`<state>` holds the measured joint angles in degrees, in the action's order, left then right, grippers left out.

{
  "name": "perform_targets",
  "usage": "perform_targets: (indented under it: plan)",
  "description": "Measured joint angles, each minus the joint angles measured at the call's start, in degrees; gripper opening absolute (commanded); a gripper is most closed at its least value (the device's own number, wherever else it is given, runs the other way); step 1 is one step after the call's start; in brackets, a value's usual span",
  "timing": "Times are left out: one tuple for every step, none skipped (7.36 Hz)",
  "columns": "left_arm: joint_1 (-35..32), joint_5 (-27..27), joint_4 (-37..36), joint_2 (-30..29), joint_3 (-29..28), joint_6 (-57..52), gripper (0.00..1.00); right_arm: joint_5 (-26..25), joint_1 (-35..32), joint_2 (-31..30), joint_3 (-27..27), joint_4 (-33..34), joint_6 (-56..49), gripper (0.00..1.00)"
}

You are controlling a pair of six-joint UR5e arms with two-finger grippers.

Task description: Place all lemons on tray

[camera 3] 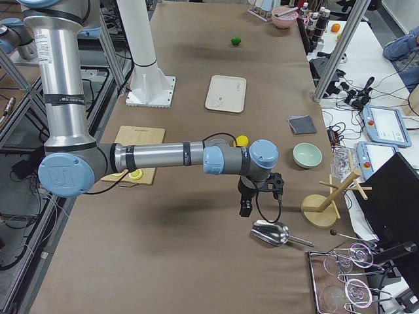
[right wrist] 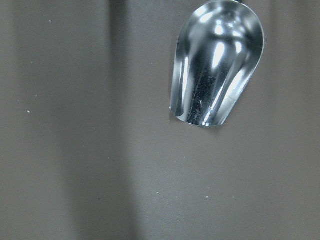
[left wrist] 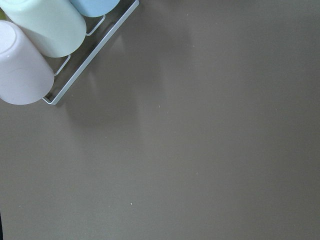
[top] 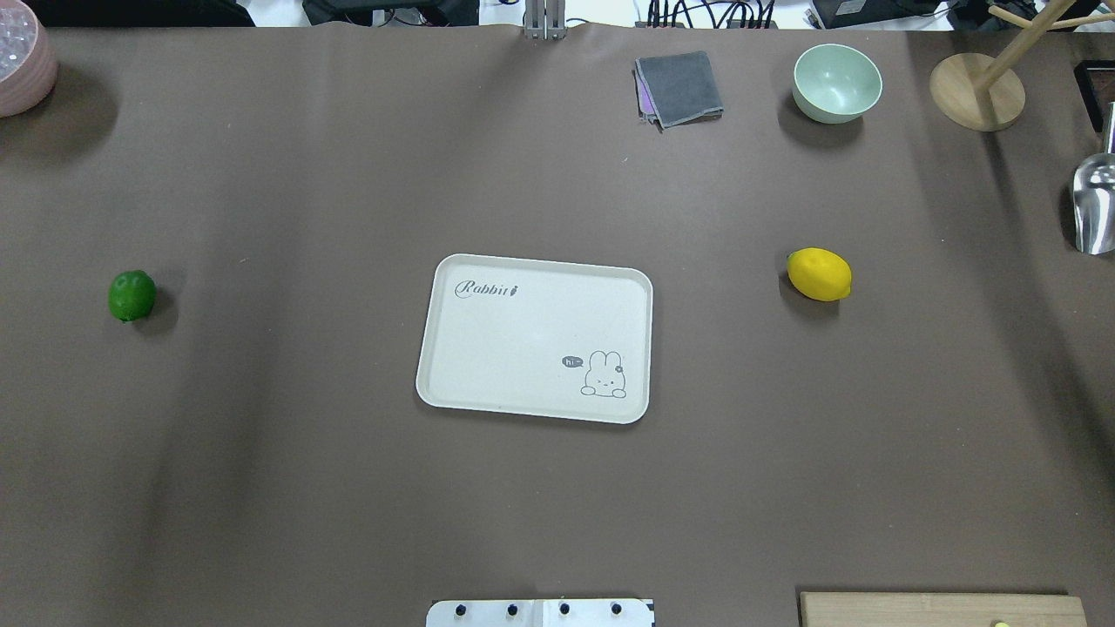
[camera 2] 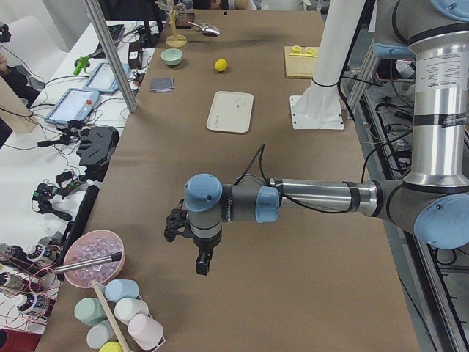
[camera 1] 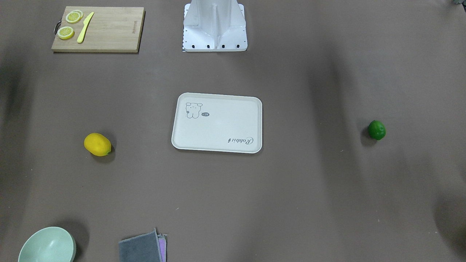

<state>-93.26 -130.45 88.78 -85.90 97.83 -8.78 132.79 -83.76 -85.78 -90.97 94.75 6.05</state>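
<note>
The yellow lemon (camera 1: 97,144) lies on the brown table, on the overhead view's right (top: 819,274). The green lemon (camera 1: 376,130) lies on the overhead view's left (top: 132,295). The cream tray (camera 1: 218,125) sits empty between them (top: 523,340). My left gripper (camera 2: 201,264) hangs over the table's left end, past the green lemon. My right gripper (camera 3: 245,209) hangs near the right end, past the yellow lemon (camera 3: 241,140). Both grippers show only in the side views, so I cannot tell whether they are open or shut.
A wooden cutting board (camera 1: 98,29) holds lemon slices and a yellow knife. A green bowl (top: 836,83), folded cloths (top: 679,87), a wooden stand (top: 976,91) and a metal scoop (right wrist: 217,65) are at the right. Cups (left wrist: 35,30) and a pink bowl (top: 22,65) are at the left.
</note>
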Motion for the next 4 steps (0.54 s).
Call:
perform_targets:
  plan:
    - [0.0,-0.09,-0.06,0.11,0.41,0.0,0.98,0.01,0.0,0.01,0.02,0.01,0.03,1.0]
    - [0.0,-0.18,-0.12,0.32,0.7,-0.01,0.98,0.01,0.0,0.03,0.06,0.05,0.09,1.0]
    - [0.01,-0.22,-0.07,0.5,0.84,-0.01,0.98,0.01,0.0,0.04,0.04,0.06,0.12,1.0]
    - [0.01,-0.22,-0.01,0.59,0.85,-0.01,0.98,0.01,0.0,0.06,-0.02,0.03,0.1,1.0]
